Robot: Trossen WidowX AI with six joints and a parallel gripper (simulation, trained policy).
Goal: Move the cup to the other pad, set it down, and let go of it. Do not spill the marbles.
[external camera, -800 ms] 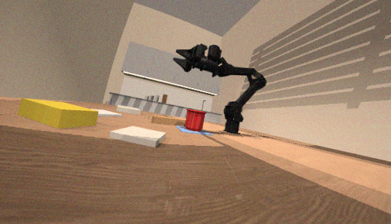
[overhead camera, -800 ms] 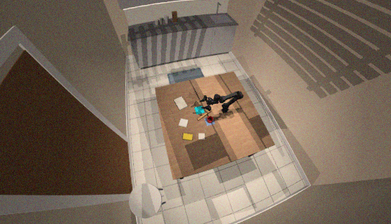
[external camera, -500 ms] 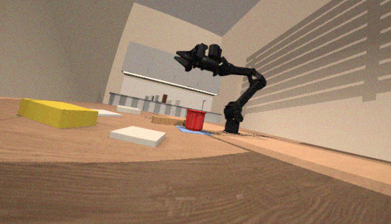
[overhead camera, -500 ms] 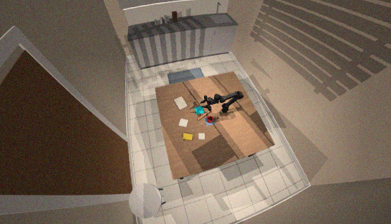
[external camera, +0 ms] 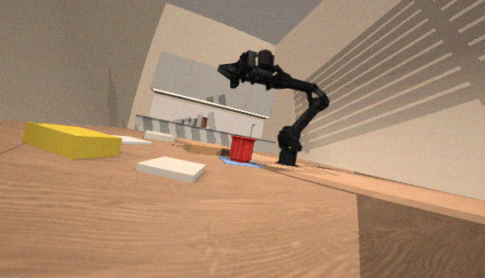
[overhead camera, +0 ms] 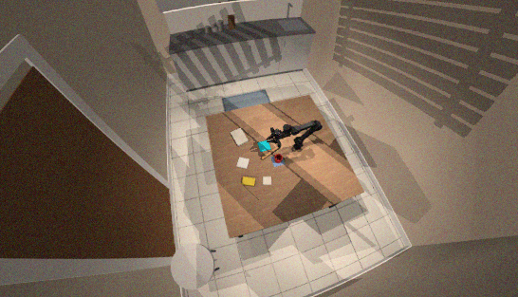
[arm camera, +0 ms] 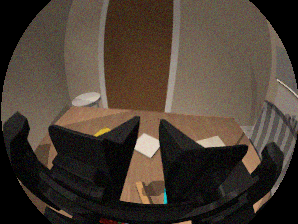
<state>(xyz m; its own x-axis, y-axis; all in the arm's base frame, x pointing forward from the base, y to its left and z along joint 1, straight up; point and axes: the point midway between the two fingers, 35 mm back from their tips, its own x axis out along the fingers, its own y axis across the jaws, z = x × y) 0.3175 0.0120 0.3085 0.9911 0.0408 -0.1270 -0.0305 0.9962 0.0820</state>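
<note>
The red cup [overhead camera: 278,158] [external camera: 242,149] stands upright on the blue pad [overhead camera: 275,164] [external camera: 228,161]; a sliver of the cup shows at the bottom edge of the wrist view. Its marbles cannot be made out. A cyan pad [overhead camera: 264,146] [arm camera: 165,196] lies beyond a wooden piece from the cup and is mostly hidden in the wrist view. My gripper [overhead camera: 268,139] [external camera: 226,76] [arm camera: 149,122] is high above the table, well above the cup and apart from it. Its fingers stand narrowly open with nothing between them.
The wooden piece [overhead camera: 270,154] [external camera: 206,148] [arm camera: 142,192] lies between cup and cyan pad. A yellow block [overhead camera: 249,181] [external camera: 73,140] [arm camera: 103,132] and several flat white pieces, one near the blue pad [overhead camera: 267,180] [external camera: 170,168], lie on the table.
</note>
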